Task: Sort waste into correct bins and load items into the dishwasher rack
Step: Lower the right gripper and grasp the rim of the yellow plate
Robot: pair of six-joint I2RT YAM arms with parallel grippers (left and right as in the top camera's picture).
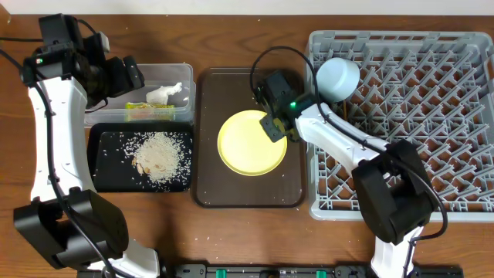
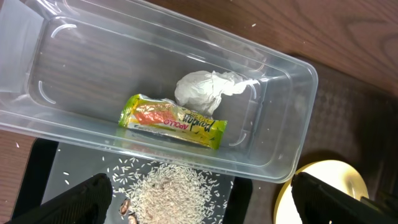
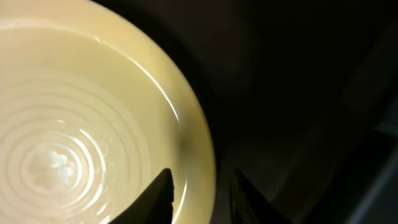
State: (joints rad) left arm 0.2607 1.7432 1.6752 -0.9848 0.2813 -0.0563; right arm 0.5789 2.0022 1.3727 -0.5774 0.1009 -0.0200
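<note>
Wood-grain tabletop (image 1: 231,31) carried a brown tray (image 1: 207,100) at centre, the yellow plate (image 1: 247,147) on it. The right hand (image 1: 274,127), narrow, straddled its 2 o'clock rim, grip uncertain. At 3 o'clock the dishwasher rack (image 1: 432,154) held a light blue bowl (image 1: 338,77). At 10 o'clock the left hand (image 1: 127,76) hung wide over the clear tub (image 1: 166,69) holding snack wrapper (image 2: 174,121) and tissue (image 2: 202,90).

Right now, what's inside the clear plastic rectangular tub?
In the clear plastic rectangular tub: a yellow-green snack wrapper and a crumpled white tissue, close together. Anything beneath them is covered.
</note>
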